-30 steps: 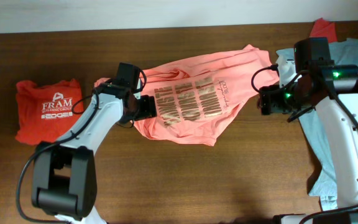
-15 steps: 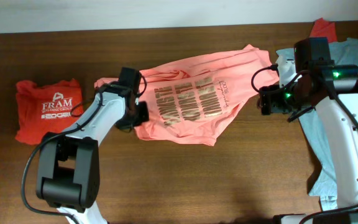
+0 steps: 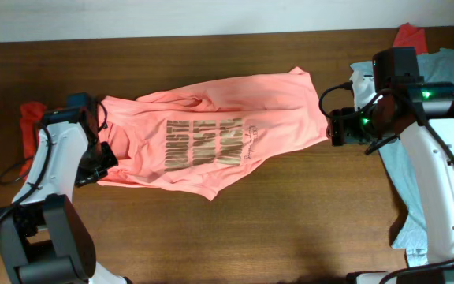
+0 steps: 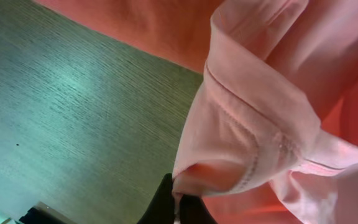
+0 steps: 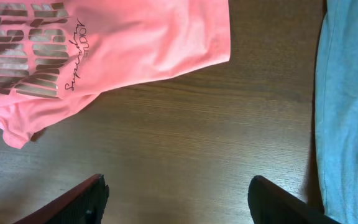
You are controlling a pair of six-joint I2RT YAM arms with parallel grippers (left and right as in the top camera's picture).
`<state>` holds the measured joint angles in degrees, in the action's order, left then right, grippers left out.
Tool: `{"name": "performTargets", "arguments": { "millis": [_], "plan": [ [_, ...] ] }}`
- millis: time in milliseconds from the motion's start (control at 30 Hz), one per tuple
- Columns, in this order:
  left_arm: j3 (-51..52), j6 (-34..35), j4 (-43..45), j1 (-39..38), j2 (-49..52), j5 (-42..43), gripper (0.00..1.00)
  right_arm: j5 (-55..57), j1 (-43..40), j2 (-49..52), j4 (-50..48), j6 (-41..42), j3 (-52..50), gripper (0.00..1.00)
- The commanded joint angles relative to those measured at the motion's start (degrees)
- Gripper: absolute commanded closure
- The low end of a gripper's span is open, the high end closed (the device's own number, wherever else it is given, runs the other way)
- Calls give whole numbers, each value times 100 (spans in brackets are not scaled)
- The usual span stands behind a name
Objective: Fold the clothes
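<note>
The salmon-pink T-shirt with dark lettering lies stretched across the middle of the table. My left gripper is shut on a bunched hem at its left end. In the left wrist view the black fingertips pinch a fold of the pink cloth just above the wood. The red shirt is mostly hidden under my left arm. My right gripper hangs open over bare wood beside the pink shirt's right edge, with nothing between its fingers. The grey-blue shirt lies to its right.
The grey-blue shirt is spread under my right arm at the table's right side, with a scrap of red cloth showing at the back right corner. Bare wood runs along the front of the table.
My left gripper shut on the pink shirt's left edge and dragged it to the left, stretching the shirt out towards the red shirt. The right arm stayed still.
</note>
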<state>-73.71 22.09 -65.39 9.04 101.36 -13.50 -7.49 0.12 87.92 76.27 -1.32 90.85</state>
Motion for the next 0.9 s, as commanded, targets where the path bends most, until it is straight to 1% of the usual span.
{"name": "performTargets", "arguments": {
  "millis": [0,133,233,267,300,400,533,633,700,767,867],
  "plan": [
    [-20,-74,0,-13,-90,44,100,72,-20,162,-66,-2,-109,23],
    [-20,-72,17,-13,-90,46,100,70,-20,535,-455,0,-413,23],
    [-20,-72,22,-13,-90,66,100,68,-20,933,-1110,0,-654,23],
    [-20,-72,22,-13,-90,66,100,68,-20,1023,-1239,0,-671,25],
    [-20,-72,22,-13,-90,66,100,26,-20,1285,-1510,2,-680,29],
    [-20,-72,22,-13,-90,66,100,-153,-13,1821,-1961,2,-680,30],
    [-20,-72,22,-13,-90,66,100,-203,-13,2481,-2439,4,-680,22],
    [-20,-72,39,-13,-90,66,100,-597,-13,2855,-2743,4,-680,16],
    [-20,-72,48,-13,-90,66,100,-992,-7,3067,-2957,2,-680,9],
    [-20,-72,48,-13,-90,66,100,-1274,28,3250,-3161,4,-680,5],
    [-20,-72,44,-13,-90,66,100,-1447,138,3440,-3362,4,-680,2]
  ]
}}
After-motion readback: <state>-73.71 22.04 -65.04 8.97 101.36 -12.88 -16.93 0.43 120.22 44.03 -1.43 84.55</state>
